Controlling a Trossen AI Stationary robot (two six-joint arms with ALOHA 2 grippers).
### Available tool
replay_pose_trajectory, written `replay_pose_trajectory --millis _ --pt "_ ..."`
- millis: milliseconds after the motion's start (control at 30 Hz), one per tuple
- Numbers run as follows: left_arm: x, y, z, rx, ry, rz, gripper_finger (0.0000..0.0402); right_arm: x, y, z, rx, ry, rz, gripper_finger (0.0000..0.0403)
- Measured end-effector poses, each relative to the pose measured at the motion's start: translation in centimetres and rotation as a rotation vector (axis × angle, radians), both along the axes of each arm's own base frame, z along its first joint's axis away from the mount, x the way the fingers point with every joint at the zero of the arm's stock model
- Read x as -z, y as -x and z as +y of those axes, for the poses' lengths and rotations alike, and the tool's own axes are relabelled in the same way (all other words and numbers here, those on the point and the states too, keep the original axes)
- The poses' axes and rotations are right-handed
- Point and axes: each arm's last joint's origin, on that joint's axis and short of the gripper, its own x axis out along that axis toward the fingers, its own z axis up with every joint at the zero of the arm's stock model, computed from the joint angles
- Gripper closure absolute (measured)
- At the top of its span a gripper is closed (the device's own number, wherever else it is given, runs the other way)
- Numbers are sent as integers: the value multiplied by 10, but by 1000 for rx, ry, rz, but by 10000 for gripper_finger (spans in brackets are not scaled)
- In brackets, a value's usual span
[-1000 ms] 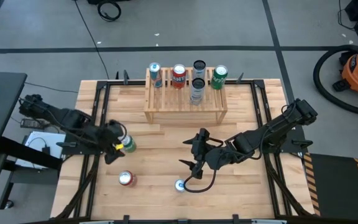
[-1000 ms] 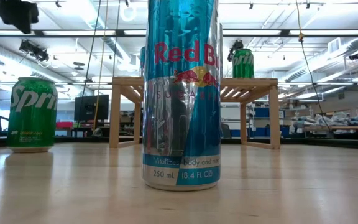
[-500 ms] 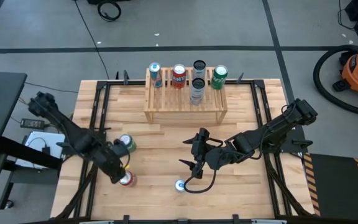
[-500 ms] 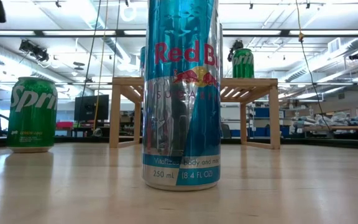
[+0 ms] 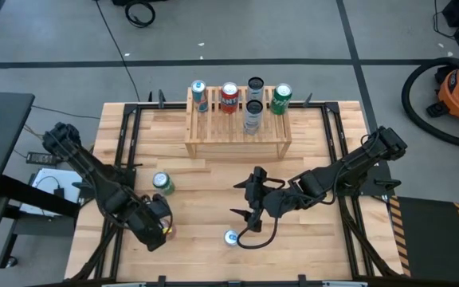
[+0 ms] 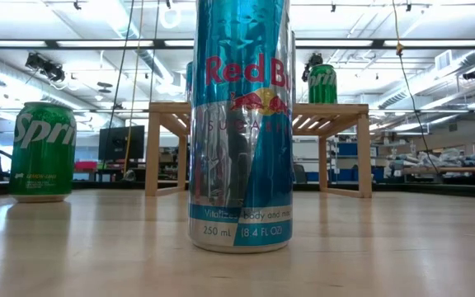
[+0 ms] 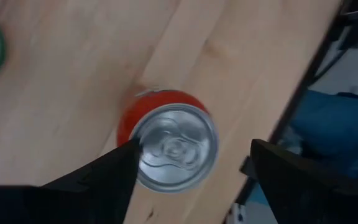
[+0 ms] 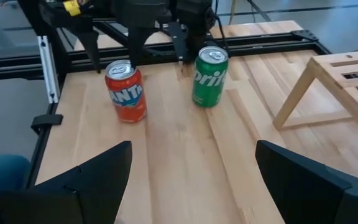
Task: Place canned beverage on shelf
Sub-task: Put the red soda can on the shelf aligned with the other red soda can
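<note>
An orange Fanta can (image 7: pixel 174 146) stands upright on the table near its front left, also seen in the right wrist view (image 8: pixel 126 90). My left gripper (image 5: pixel 158 229) hangs over it, open and pointing steeply down, one finger on either side of the can's top. A green Sprite can (image 5: pixel 162 183) stands just beyond it. A blue Red Bull can (image 5: pixel 230 237) stands near the front edge. The wooden shelf (image 5: pixel 237 137) at the far side bears several cans. My right gripper (image 5: pixel 244 209) waits open at mid-table.
Black frame rails (image 5: pixel 122 159) run along the table's left and right sides. In the low view the Red Bull can (image 6: pixel 239 124) fills the middle, with the Sprite can (image 6: pixel 42 151) to its left and the shelf (image 6: pixel 336 115) behind. Bare wood lies between shelf and cans.
My left gripper has swung from beside the green Sprite can toward the table's near edge and come down over the orange can, tipping more steeply downward. Its fingers stay apart. The cans have kept their places.
</note>
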Motion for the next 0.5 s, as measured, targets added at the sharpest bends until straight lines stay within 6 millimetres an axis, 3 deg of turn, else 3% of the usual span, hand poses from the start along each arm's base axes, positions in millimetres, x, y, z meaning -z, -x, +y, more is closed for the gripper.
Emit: replay_pose_trajectory --millis 267,500 --pt "2 -3 -3 -30 1 15 88 0 0 2 -48 -27 14 51" --pt "-18 -6 -7 11 50 -31 88 0 0 2 -52 -28 15 51"
